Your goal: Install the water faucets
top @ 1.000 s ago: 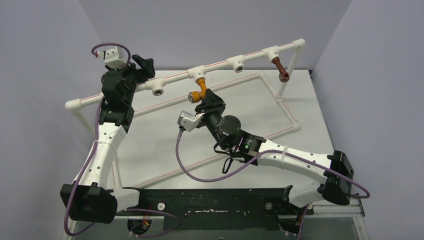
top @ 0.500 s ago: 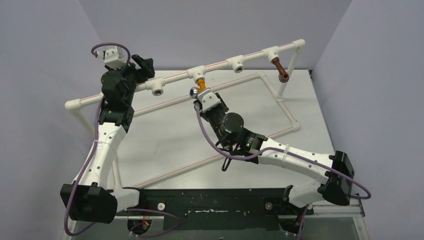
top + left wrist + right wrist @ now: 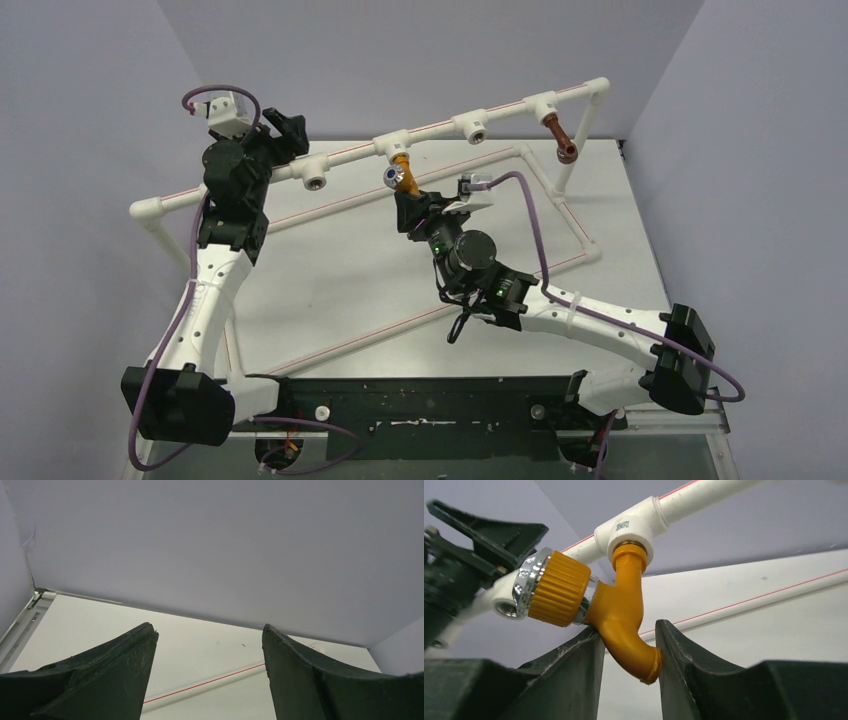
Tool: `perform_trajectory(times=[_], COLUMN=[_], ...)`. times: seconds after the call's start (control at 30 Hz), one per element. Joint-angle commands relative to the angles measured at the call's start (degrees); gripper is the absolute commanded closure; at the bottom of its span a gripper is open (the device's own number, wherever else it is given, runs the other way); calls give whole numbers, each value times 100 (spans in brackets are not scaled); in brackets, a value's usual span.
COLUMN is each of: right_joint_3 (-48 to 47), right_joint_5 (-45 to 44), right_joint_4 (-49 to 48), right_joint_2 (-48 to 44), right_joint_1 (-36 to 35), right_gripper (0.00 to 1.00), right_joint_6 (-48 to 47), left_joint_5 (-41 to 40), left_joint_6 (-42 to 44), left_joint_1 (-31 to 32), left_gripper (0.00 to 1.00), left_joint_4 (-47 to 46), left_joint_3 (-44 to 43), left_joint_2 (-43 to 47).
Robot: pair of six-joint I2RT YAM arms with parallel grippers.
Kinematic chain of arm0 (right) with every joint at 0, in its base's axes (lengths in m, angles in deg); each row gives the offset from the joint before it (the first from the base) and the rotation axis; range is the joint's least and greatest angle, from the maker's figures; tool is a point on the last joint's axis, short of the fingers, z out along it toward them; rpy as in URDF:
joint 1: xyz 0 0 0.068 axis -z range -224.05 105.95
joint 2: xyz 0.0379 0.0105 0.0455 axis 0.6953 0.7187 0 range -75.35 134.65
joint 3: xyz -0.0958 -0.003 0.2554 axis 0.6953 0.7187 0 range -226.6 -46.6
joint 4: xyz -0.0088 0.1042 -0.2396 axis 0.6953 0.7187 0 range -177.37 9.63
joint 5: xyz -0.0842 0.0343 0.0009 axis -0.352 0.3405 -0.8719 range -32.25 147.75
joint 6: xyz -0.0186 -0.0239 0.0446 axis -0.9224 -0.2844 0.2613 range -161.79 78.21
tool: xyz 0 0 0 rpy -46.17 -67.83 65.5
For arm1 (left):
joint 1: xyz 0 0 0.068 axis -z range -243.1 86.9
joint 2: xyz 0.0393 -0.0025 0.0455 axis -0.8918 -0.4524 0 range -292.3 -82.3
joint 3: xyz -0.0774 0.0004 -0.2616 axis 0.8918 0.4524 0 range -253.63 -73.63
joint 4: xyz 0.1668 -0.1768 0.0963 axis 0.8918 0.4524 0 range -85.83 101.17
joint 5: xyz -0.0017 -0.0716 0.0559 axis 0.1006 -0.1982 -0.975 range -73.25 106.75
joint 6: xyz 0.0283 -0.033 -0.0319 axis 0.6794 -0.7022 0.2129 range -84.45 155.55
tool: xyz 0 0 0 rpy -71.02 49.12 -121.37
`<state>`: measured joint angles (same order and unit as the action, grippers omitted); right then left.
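Trouble comes if I pull away crooked and unscrew the orange-yellow bent tap (image 3: 619,605) in the far white pipe socket (image 3: 631,527), since my right pincer (image 3: 628,627) hugs it, tight or loose I cannot tell; left pincer (image 3: 207,630) gapes empty.

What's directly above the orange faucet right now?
The white tee socket of the pipe frame sits over the orange faucet, whose hex neck enters it. How deep its thread goes is hidden inside the socket.

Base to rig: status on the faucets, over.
Left gripper open, empty. Right gripper straddles orange faucet at the spout, grip unclear. It and brown faucet both sit in tee sockets. Nothing blocking.
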<state>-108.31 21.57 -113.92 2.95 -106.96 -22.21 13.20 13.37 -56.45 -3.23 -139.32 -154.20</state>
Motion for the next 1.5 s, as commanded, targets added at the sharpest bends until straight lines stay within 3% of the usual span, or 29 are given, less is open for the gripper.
perform_trajectory(times=[0.0, 0.1, 0.27, 0.33, 0.5, 0.7, 0.9, 1.2, 1.33, 1.47], right_joint_3=[166, 179, 18, 123, 190, 289, 271, 84, -18, -45], right_joint_5=[184, 290, 476, 583, 1037, 1133, 1298, 1323, 1501, 1957], right_joint_4=[-1215, -1247, -842, -794, -180, 932, 1751, 2426, 2491, 2449], right_joint_2=[25, 4, -125, -272, -660, -1138, -1616, -2299, -2348, -2292], right_joint_1=[169, 183, 149, 152, 157, 197, 231, 241, 242, 237], right_gripper=[100, 100, 97, 87, 45, 27, 20, 19, 19, 18], right_joint_6=[3323, 3467, 2883, 2689, 1993, 1496, 645, -934, -1982, -3614], left_joint_5=[1031, 1024, 997, 997, 996, 953, 925, 955, 961, 961], left_joint_6=[213, 213, 223, 222, 222, 231, 244, 231, 231, 232], left_joint_1=[445, 457, 472, 477, 474, 475, 471, 477, 474, 477], left_gripper=[26, 26, 26, 26, 26, 26, 26, 26, 26, 26], left_joint_4=[2858, 2867, 2867, 2870, 2877, 2891, 2897, 2894, 2897, 2893], left_joint_3=[868, 871, 865, 866, 857, 857, 864, 847, 852, 848], left_joint_2=[-909, -897, -865, -855, -882, -887, -887, -905, -896, -903])
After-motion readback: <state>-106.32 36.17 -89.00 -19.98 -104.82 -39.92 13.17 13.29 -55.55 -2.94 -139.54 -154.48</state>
